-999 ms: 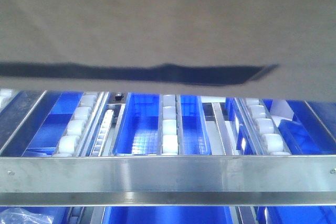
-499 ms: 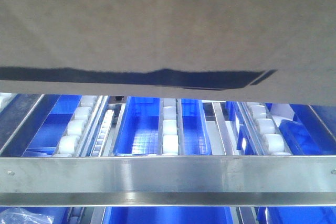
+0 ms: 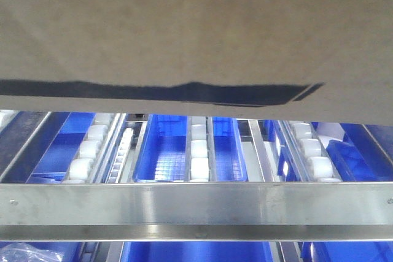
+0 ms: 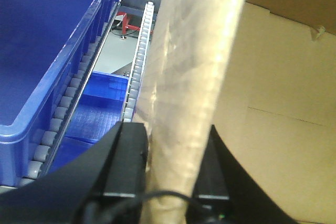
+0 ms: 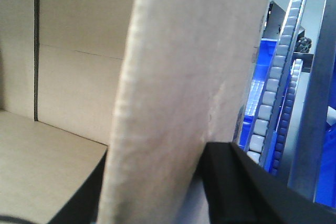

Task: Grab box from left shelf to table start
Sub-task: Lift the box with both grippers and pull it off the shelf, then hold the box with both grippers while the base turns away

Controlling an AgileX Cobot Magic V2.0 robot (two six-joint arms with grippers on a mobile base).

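Two grippers are clamped on the large brown corrugated cardboard carton [image 3: 196,23]: the left gripper [image 4: 167,174] pinches one upright side wall between its black fingers [image 4: 123,166], and the right gripper [image 5: 157,192] pinches the opposite wall in the same way. Since a second ago the carton's lower edge and its black printed band [image 3: 159,92] have crept slightly down the front view, covering a little more of the white rollers [image 3: 198,151]. I judge this to mean the carton is being drawn off the metal flow rack [image 3: 196,204] toward the robot, with the whole carry to the table left to do; the table is in no view. The carton fills the upper half of the front view, above the roller tracks; whether its base touches them cannot be told. Its inside, seen from both wrists, shows bare cardboard walls and floor — nothing in the visible part. The blue plastic bins [image 3: 166,145] below the tracks show gridded floors and, at the lower left, a clear plastic bag; the large blue bin [image 4: 42,51] at the upper left of the left wrist view shows no contents.
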